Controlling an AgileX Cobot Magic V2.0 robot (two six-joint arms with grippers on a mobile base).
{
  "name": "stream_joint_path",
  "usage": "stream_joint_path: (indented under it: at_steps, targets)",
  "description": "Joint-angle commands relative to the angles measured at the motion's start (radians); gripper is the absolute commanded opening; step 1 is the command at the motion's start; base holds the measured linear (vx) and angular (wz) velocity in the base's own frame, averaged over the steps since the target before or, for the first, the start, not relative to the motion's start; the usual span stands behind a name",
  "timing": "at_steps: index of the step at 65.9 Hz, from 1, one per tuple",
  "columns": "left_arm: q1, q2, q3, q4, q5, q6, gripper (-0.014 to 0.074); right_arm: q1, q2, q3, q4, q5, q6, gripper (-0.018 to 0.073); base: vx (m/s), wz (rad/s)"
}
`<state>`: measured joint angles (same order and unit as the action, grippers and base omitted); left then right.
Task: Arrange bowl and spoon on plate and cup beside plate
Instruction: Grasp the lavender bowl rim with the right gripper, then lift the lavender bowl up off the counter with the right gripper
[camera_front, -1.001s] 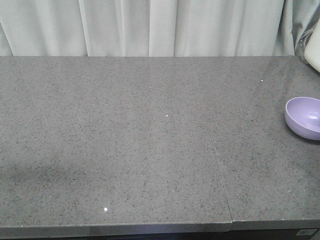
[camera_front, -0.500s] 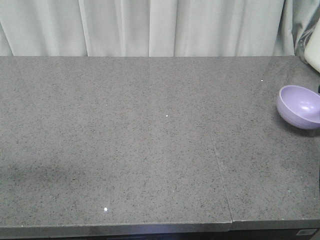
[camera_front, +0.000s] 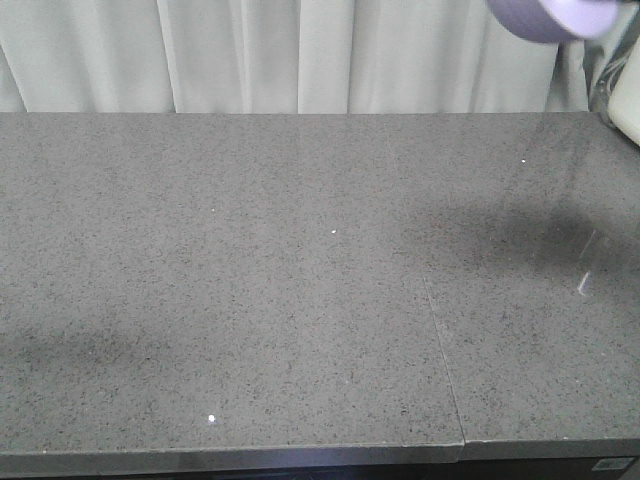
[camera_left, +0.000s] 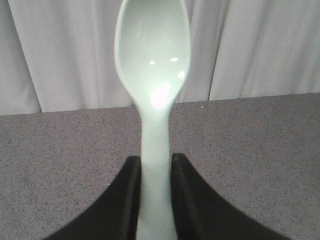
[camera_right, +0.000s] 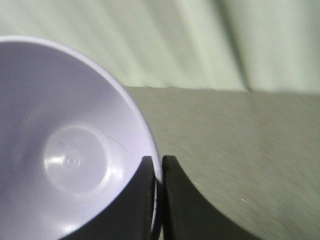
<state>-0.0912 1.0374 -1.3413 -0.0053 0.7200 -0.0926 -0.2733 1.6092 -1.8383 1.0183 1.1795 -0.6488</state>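
A grey speckled desk stands in front of a pale pleated curtain. In the front view nothing rests on the desk's surface.

The lavender bowl is in the air at the top right corner of the front view, blurred and partly cut off by the frame edge. It casts a soft shadow on the right part of the desk below. In the right wrist view, the right hand is closed on the bowl's rim, with one black finger inside the wall and one outside. The bowl's smooth inside is in plain sight and it holds nothing.

In the left wrist view, the left hand is clamped on the thick handle of the pale mint spoon. The spoon is held above the desk, its scoop pointing away from the hand toward the curtain. The scoop is empty.

The plate and the cup do not appear in any view, so where they are cannot be told.

Judging from this, the task is at an early stage. Bowl and spoon are each picked up, but neither is on the plate. Setting the bowl and spoon on the plate and placing the cup beside it all remain to be done.
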Motion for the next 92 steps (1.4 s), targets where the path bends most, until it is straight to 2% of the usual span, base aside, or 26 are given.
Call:
stream_joint_path:
  at_steps: [1,10,18,44,92]
  targets:
    - [0.0,-0.01,-0.021,-0.008,-0.059,0.0,-0.0007,0.078,-0.138,-0.023,0.031,-0.028,-0.015,-0.0003,0.0,0.0]
    - [0.0,-0.01,-0.021,-0.008,-0.054,0.0,-0.0007,0.185,-0.217,0.033,-0.015,-0.069,-0.006,-0.0003,0.0,0.0]
    - [0.0,-0.01,-0.021,-0.008,-0.054,0.0,-0.0007,0.223,-0.255,0.104,-0.019,-0.076,-0.019,-0.0002,0.0,0.0]
    - [0.0,-0.01,-0.021,-0.008,-0.032,0.0,-0.0007,0.223,-0.269,0.13,-0.012,0.003,-0.018,-0.0002,0.0,0.0]
    - [0.0,-0.01,-0.021,-0.008,-0.031,0.0,-0.0007,0.223,-0.269,0.13,-0.01,0.0,-0.017,-0.0002,0.0,0.0]
